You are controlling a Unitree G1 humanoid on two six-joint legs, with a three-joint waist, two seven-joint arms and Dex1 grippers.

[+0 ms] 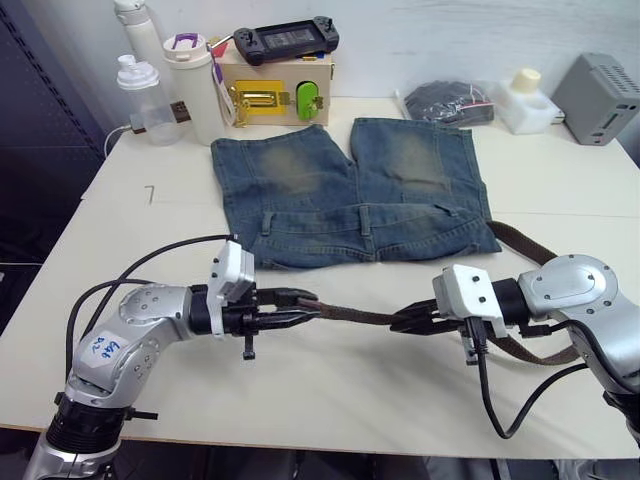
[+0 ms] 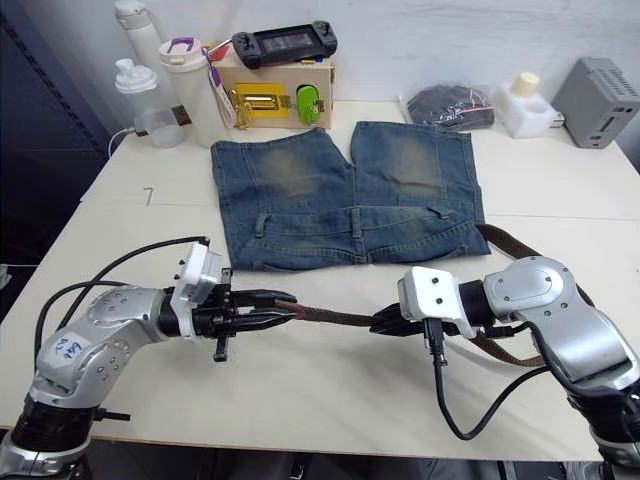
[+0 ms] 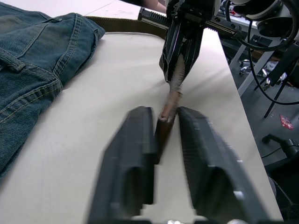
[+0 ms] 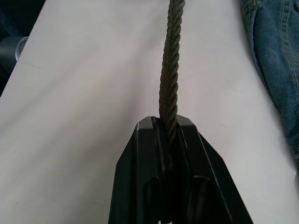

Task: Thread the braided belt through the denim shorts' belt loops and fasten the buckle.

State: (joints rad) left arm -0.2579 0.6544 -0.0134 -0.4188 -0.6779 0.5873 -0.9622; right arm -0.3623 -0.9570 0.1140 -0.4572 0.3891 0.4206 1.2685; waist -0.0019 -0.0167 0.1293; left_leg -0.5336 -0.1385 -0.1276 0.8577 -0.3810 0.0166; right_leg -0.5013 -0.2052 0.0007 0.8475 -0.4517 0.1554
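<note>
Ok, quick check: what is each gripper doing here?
Left gripper: closing on the braided belt at its tip end.
Right gripper: closed on the same belt, farther along.

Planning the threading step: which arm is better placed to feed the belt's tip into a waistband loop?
Probably left. The left gripper is closing on the braided belt's leather tip; the right gripper is clamped mid-strap.

A game controller (image 1: pixel 286 41) rests atop a wooden latch box (image 1: pixel 277 92), well beyond the fingers. Bottles (image 1: pixel 150 100) stand beside it on the surface (image 1: pixel 340 390). A grey box (image 1: pixel 598 98) sits apart.
</note>
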